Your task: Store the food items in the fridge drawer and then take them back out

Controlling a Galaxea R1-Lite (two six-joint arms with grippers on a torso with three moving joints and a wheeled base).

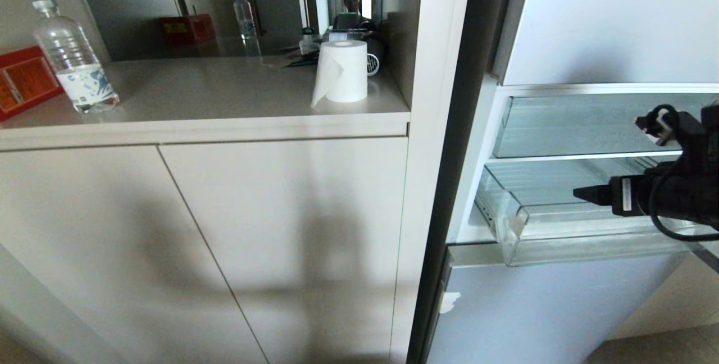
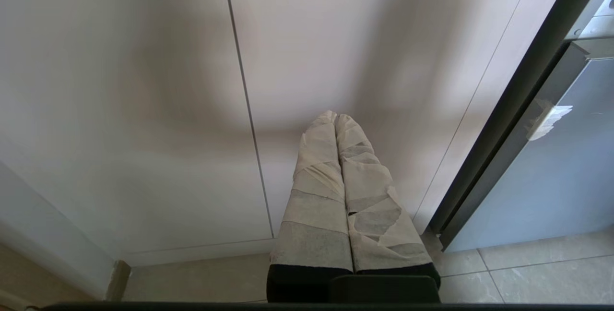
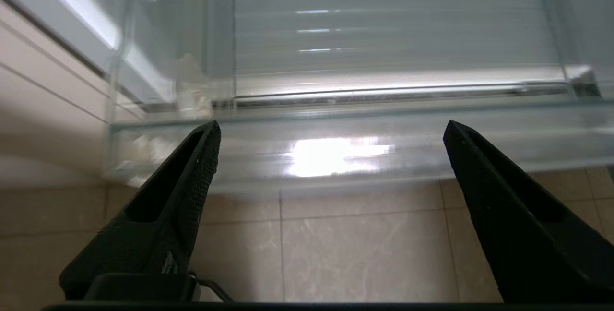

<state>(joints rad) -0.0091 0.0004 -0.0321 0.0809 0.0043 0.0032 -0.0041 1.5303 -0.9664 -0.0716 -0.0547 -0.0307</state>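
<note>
Black and spread wide, your right pincer (image 3: pixel 331 152) holds nothing. It sits just in front of the thick clear lip of the wide, see-through plastic fridge drawer (image 1: pixel 561 235), with only the tan tiled floor (image 3: pixel 360 248) under it. In the head view you see this pincer (image 1: pixel 581 192) come in from the right side, at the height of the drawer.

The drawer is pulled out. Its ribbed clear bottom looks bare in the part you can see. The two round fruits do not show up in any view, so you cannot tell where they are.

Your left pincer (image 2: pixel 335 119), wrapped in pale tape, is pressed together. It hangs low and points at the plain cream cupboard doors (image 2: pixel 144 109), beside the blue-grey lower fridge front (image 2: pixel 551 181).

Up on the cream bench (image 1: pixel 196 94) stand a clear plastic water bottle (image 1: pixel 73 60), a white paper roll (image 1: pixel 342 72) and a red box (image 1: pixel 22 80).

My guess: the drawer is open and ready, or has been emptied. With no fruit in sight, you cannot say which half is left.
</note>
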